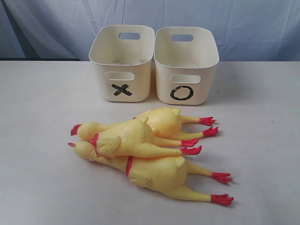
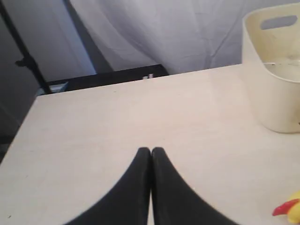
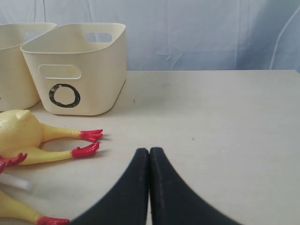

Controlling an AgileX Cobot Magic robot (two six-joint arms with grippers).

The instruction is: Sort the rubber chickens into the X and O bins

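Observation:
Three rubber chickens lie side by side in a pile mid-table, heads left, red feet right: a back one [image 1: 164, 121], a middle one [image 1: 124, 138] and a large front one [image 1: 159, 172]. Behind them stand the X bin [image 1: 101, 79] and, to its right, the O bin [image 1: 206, 84], touching. Neither gripper shows in the exterior view. My left gripper [image 2: 151, 150] is shut and empty over bare table, beside a cream bin [image 2: 274, 93] whose mark is hidden. My right gripper [image 3: 149, 150] is shut and empty, a short way from a chicken's [image 3: 18, 131] red feet and the O bin [image 3: 93, 70].
The pale table [image 1: 42, 117] stretches wide on both sides of the pile. A white curtain [image 1: 234, 23] hangs behind the bins. The left wrist view shows the table's far edge with a dark stand [image 2: 28, 63] beyond it.

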